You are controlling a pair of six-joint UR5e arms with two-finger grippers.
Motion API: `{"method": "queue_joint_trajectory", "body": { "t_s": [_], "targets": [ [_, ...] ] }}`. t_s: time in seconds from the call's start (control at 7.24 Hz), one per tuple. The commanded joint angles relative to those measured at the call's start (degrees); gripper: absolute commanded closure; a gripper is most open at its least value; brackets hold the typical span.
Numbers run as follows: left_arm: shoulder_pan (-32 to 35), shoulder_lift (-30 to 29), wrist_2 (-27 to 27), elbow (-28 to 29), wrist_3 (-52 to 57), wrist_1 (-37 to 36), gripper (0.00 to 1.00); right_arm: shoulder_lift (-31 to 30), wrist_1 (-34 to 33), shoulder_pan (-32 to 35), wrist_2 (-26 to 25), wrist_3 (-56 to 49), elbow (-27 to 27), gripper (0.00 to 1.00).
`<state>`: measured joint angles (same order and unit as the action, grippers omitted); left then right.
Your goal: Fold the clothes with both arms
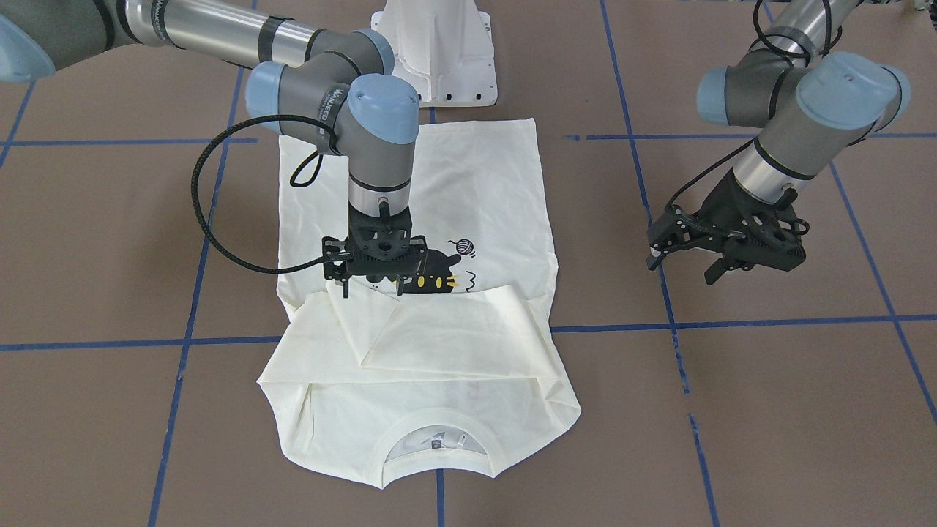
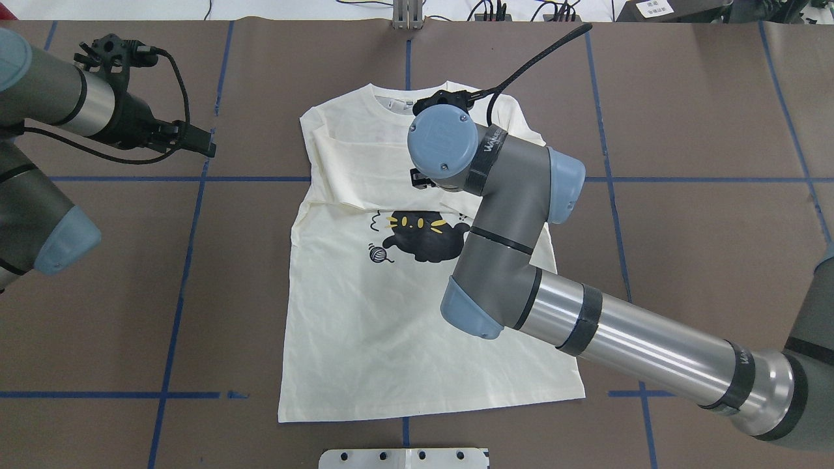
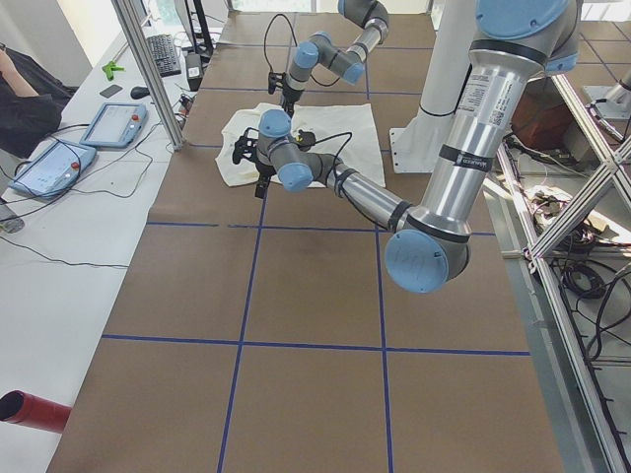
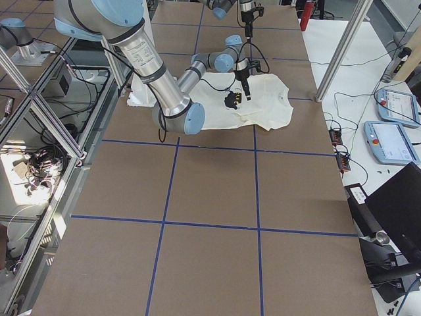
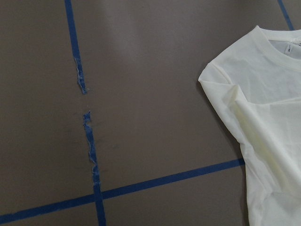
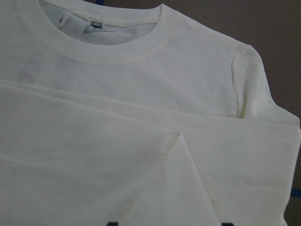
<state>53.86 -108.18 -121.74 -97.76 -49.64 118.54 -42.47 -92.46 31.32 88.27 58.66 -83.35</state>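
T-shirt (image 1: 476, 183) x1, print-up | right end effector (image 1: 372, 290) x1, spread, empty | left end effector (image 1: 681, 271) x1, spread, empty

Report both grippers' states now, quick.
Left gripper: open, empty, off to the side of the T-shirt.
Right gripper: open, holding nothing, just above the T-shirt.

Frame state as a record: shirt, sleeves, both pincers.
garment: cream long-sleeved T-shirt, print side up, flat on brown blue-taped table
sleeves: folded in across the chest
right pincer: open, over the folded sleeves by the black cat print
left pincer: open, over bare table, off the shirt
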Motion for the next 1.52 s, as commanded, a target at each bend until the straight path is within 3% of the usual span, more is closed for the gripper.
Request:
{"method": "queue_joint_trajectory", "body": {
  "t_s": [0.0,0.14,1.38],
  "targets": [
    [-0.1,0.0,-0.2,0.0,-0.9,0.2,0.00,2.7,0.0,-2.2,-4.1,-0.5,5.3,0.44],
    [-0.2,-0.2,-0.2,0.1,-0.9,0.2,0.00,2.5,0.0,-2.9,-4.9,-1.3,5.5,0.50],
    [-0.2,-0.2,-0.2,0.7,-0.8,0.2,0.00,3.2,0.1,-4.9,-7.1,-2.2,9.0,0.53]
  ]
}}
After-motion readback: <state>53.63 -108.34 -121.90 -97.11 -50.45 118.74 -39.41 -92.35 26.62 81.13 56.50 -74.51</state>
